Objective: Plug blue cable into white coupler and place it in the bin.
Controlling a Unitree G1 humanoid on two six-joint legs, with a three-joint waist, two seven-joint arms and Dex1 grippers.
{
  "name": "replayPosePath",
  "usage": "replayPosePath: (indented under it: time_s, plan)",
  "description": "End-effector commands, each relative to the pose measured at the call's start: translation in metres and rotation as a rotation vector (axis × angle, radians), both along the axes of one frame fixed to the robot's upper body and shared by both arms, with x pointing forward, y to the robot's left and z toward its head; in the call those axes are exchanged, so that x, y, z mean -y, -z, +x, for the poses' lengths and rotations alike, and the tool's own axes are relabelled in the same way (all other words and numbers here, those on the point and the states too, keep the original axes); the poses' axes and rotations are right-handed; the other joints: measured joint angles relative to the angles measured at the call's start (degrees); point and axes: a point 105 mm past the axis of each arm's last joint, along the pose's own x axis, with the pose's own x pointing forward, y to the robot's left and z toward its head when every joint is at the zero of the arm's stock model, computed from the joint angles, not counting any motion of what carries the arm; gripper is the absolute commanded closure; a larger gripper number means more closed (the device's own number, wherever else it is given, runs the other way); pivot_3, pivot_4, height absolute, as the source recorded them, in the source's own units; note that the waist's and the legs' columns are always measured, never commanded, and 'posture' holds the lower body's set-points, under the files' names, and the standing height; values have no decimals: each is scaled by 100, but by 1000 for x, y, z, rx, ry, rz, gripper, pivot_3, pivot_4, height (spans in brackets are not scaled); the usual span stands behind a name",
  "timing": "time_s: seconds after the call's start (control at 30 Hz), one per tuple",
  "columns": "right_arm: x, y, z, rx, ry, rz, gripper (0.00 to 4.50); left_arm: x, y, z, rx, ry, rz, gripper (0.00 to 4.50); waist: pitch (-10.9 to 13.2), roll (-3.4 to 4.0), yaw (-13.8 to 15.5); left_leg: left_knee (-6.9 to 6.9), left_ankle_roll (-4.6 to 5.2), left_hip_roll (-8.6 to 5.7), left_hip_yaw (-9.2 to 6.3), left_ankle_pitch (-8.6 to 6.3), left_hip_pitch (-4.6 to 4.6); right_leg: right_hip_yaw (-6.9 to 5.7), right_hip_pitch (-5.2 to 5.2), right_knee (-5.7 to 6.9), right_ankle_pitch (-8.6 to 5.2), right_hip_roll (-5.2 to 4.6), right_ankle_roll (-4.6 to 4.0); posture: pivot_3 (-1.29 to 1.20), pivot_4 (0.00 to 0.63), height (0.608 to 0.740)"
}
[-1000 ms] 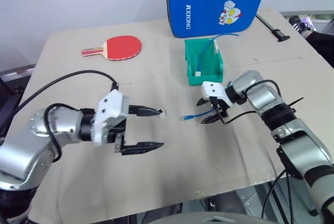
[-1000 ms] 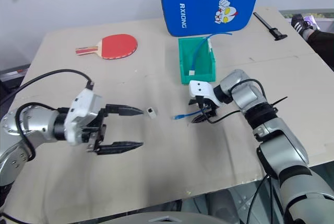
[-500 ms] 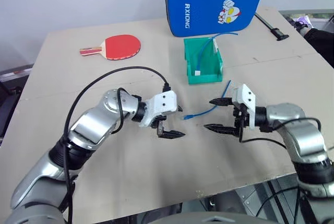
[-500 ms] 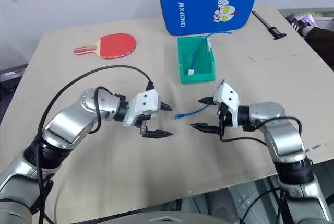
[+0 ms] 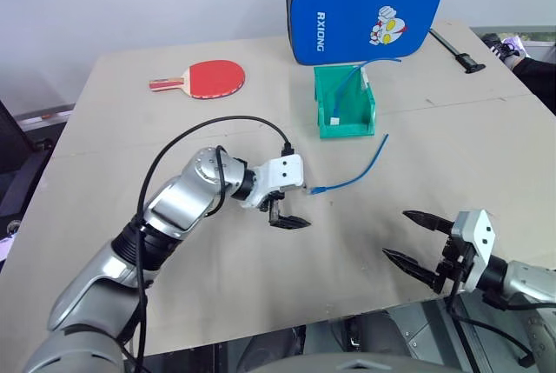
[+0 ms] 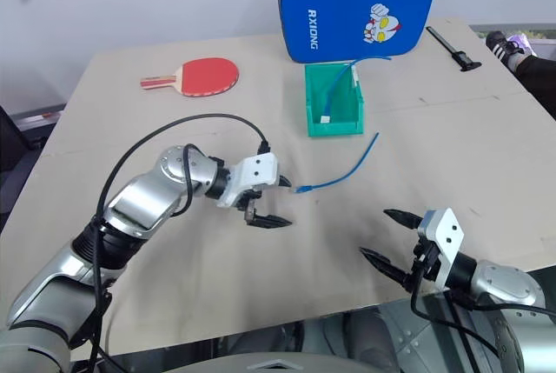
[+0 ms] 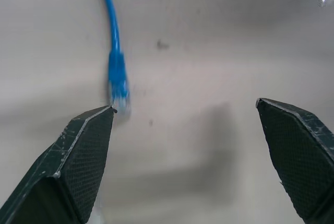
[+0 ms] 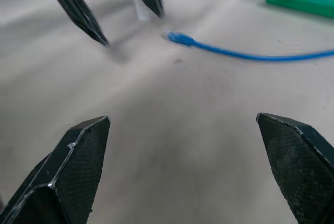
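The table carries a blue case at the back, a green bin before it, and a red paddle. The left gripper spreads wide beside the cable plug; the right gripper gapes wide, well apart, empty. Another cable lies in the bin. The coupler sits by the left fingers.

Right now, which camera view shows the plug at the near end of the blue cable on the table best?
The left wrist view: the blue cable ends with its plug close beside one finger of the open left gripper. The eye views show the whole cable but a tiny plug; the right wrist view shows it farther off.
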Motion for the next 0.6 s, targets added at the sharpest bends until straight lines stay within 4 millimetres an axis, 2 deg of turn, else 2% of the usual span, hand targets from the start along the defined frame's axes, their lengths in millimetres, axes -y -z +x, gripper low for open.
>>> replayPosePath:
  time_s: [0.03,0.07,0.1,0.17,0.2,0.37,0.4,0.6]
  plan:
    - [7,-7,0,52,3,-21,53,-3,-6,11,56,-12,14,0,0,0,3,0,0,0,0,0,1,3,0,-1,0,2,0,0,150,740]
    - [9,-6,0,51,8,-31,53,-3,-5,14,56,-19,17,0,0,-1,8,0,0,0,0,0,1,4,0,-4,0,3,0,0,150,740]
    - [10,-5,1,54,12,-36,0,-3,-3,18,56,-32,24,534,-1,-1,20,0,0,0,1,0,1,7,0,-8,0,4,0,0,150,740]
    - [10,-5,1,58,14,-37,0,-5,-1,22,53,-40,37,1295,-1,-1,50,0,0,-1,1,0,0,9,0,-15,0,6,0,0,150,740]
    - [10,-5,2,59,14,-36,0,-5,0,22,50,-38,41,1879,-1,-1,63,0,0,-1,1,0,0,11,-1,-17,0,8,0,0,150,740]
    - [9,-7,4,69,16,-36,0,2,1,18,18,-2,13,4246,-1,-1,82,0,0,0,-1,0,-3,16,-2,-27,0,13,0,0,150,740]
    - [9,-7,3,69,18,-37,0,4,2,17,15,2,10,4415,-1,-1,83,0,0,0,-1,0,-3,16,-1,-29,0,13,0,0,150,740]
    - [8,-7,4,68,18,-37,0,5,3,17,17,-3,-5,4415,-1,-1,84,0,0,0,-1,0,-3,17,-1,-29,0,13,0,0,150,740]
